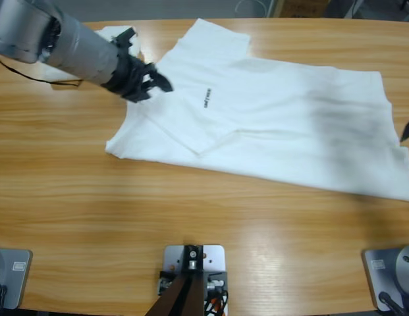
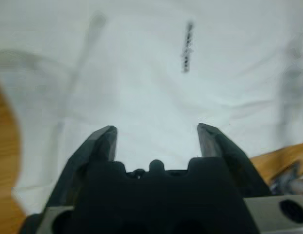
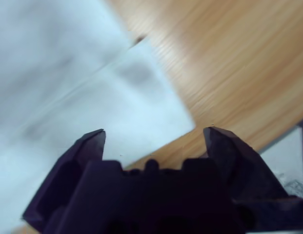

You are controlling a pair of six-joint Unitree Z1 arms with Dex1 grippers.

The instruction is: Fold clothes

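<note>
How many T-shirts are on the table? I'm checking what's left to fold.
2. One T-shirt lies spread across the table's middle, lettering up. A second white garment, probably another shirt, shows at the upper left, mostly hidden behind the left arm.

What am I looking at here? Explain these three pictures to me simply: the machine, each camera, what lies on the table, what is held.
Two robot arms work at a wooden table. The high view looks down from above. On the table lies a white T-shirt with small black lettering. The left gripper, black, hovers over the shirt's neck end. The other two pictures come from cameras on each wrist, looking along the jaws. The left wrist view shows open jaws above plain cloth, short of the lettering. The right gripper is open over a shirt corner. Neither holds anything.
</note>
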